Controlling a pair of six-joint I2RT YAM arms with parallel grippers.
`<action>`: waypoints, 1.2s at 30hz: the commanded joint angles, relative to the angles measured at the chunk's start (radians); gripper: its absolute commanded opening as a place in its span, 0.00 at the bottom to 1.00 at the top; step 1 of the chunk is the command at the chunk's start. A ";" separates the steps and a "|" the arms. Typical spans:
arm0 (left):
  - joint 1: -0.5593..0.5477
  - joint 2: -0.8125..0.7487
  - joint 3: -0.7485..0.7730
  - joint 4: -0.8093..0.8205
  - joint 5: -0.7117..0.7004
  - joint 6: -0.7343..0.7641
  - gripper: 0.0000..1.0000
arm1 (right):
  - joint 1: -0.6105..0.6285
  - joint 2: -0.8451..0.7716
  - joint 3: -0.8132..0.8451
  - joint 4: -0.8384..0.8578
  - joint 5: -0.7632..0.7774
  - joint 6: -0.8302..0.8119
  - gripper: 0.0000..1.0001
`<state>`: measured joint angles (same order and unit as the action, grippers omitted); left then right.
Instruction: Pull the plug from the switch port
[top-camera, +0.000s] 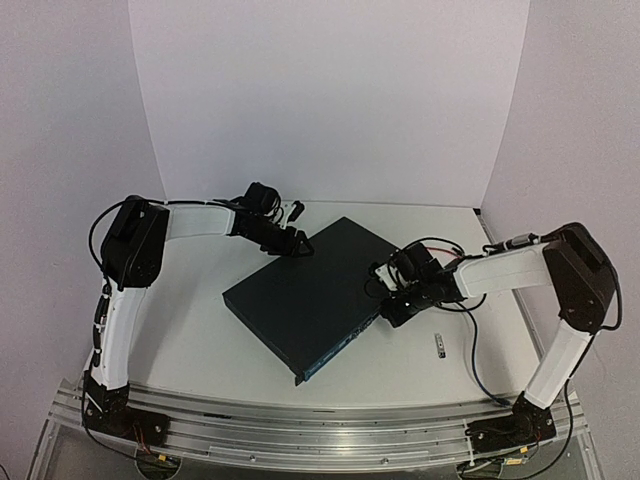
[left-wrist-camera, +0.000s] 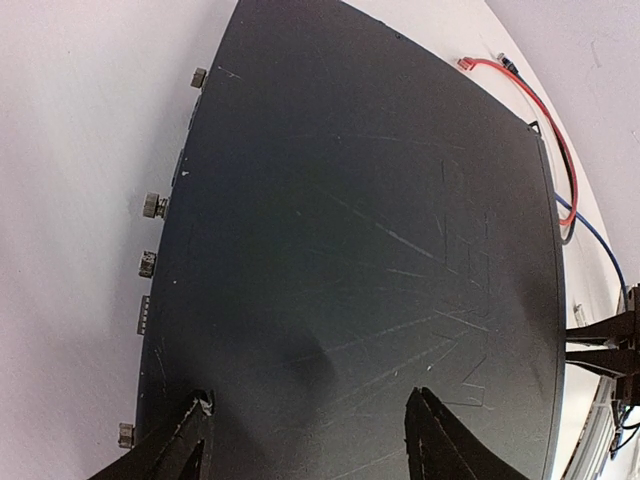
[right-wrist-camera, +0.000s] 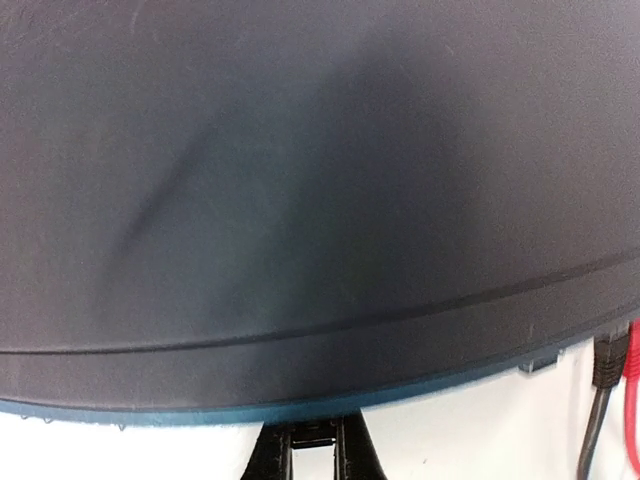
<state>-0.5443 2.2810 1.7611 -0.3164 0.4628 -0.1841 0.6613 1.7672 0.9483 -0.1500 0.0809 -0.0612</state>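
On the table a small silvery piece lies near the right arm, apart from the switch, which sits flat and skewed mid-table, its thin bluish face turned near-right. The right gripper is at the right end of that face, fingers pinched together just off the edge; whether anything sits between them I cannot tell. Farther back the left gripper hangs over the switch's far-left edge, fingers spread apart above the scratched top, a red cable lying beyond
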 joint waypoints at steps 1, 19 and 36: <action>0.006 0.086 -0.040 -0.205 -0.075 -0.026 0.65 | -0.007 -0.122 -0.130 -0.074 -0.010 0.174 0.00; 0.013 0.072 -0.045 -0.197 -0.068 -0.006 0.66 | 0.002 -0.468 -0.344 -0.215 -0.124 0.314 0.04; 0.013 0.057 -0.030 -0.171 -0.066 -0.022 0.70 | 0.013 -0.435 -0.249 -0.198 0.008 0.250 0.72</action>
<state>-0.5442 2.2807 1.7611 -0.3157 0.4672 -0.1841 0.6712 1.3670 0.6272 -0.3656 0.0094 0.2237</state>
